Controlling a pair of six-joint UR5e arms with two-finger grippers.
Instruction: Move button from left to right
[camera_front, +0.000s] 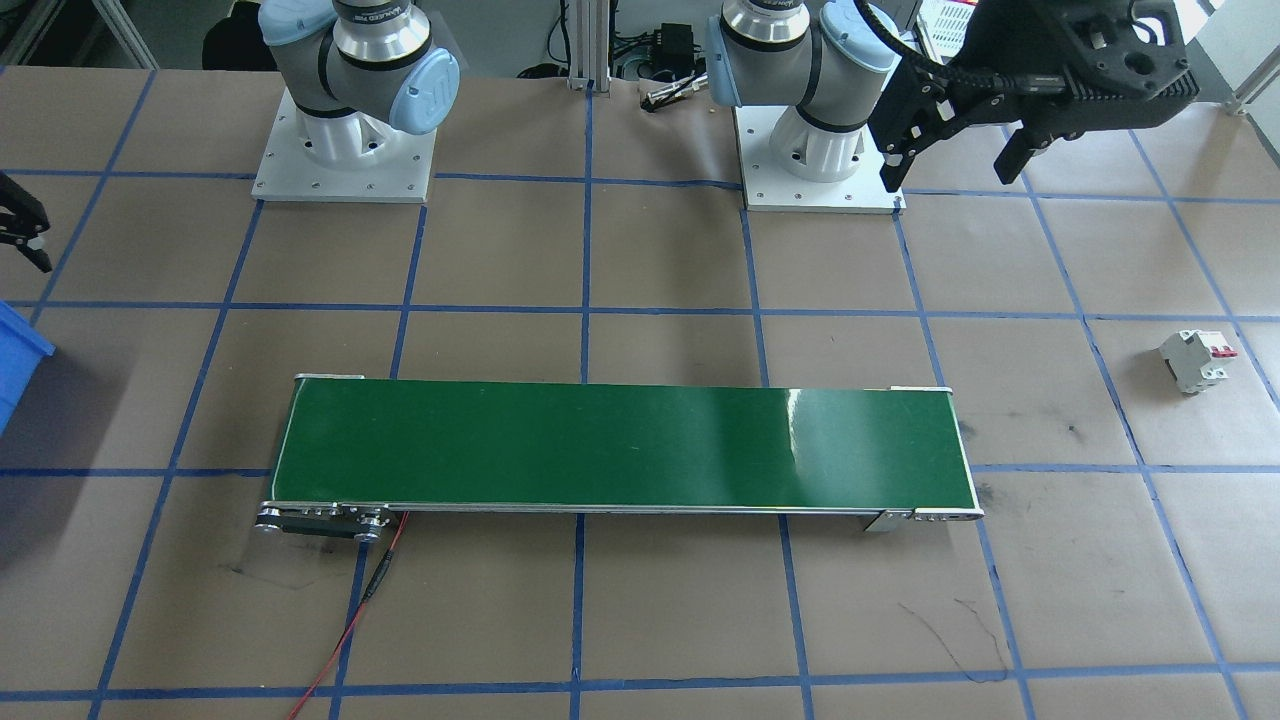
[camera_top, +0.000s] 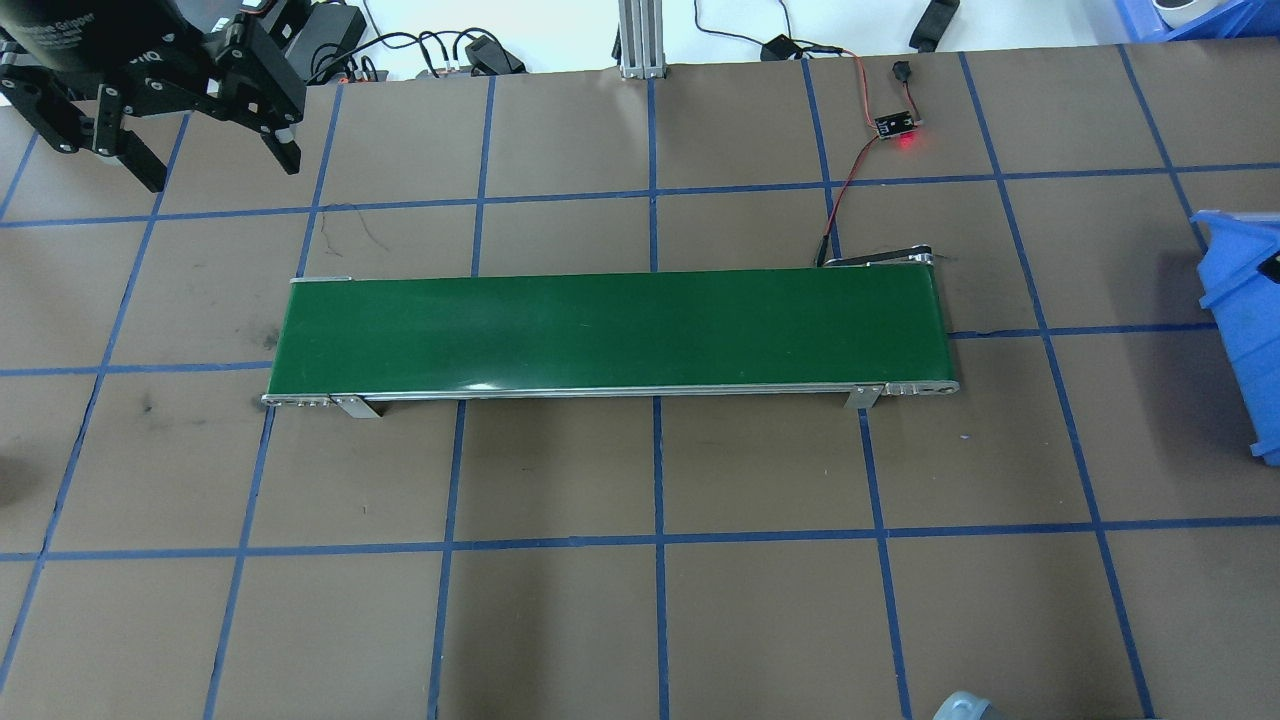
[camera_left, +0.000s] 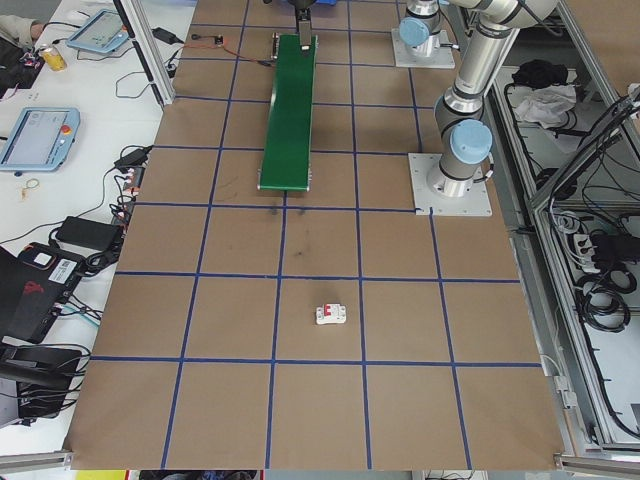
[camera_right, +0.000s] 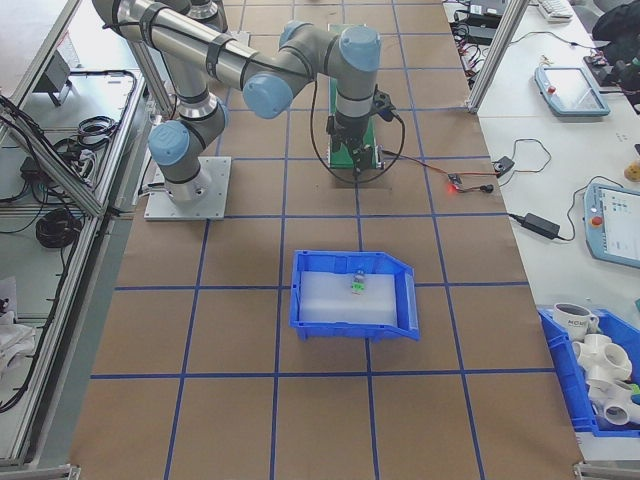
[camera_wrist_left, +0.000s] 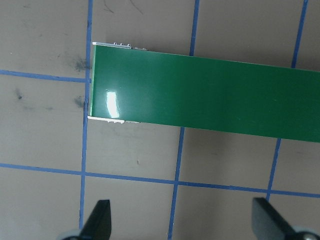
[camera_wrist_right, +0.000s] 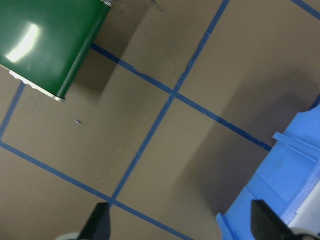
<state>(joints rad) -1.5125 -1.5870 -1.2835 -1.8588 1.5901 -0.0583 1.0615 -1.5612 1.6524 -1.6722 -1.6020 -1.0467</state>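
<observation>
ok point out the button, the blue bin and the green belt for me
button (camera_right: 357, 285), exterior right view, on its green cap, inside the bin
blue bin (camera_right: 304, 315), exterior right view, on its left wall
green belt (camera_top: 610, 330), overhead exterior view, on the middle of the belt surface

Shiny belt, dull table

The green belt (camera_top: 610, 330) is smooth and shiny, with a silver metal edge. The brown table cover (camera_top: 760, 620) looks like dull paper, marked with blue tape. The blue bin (camera_right: 352, 295) looks like smooth plastic.
</observation>
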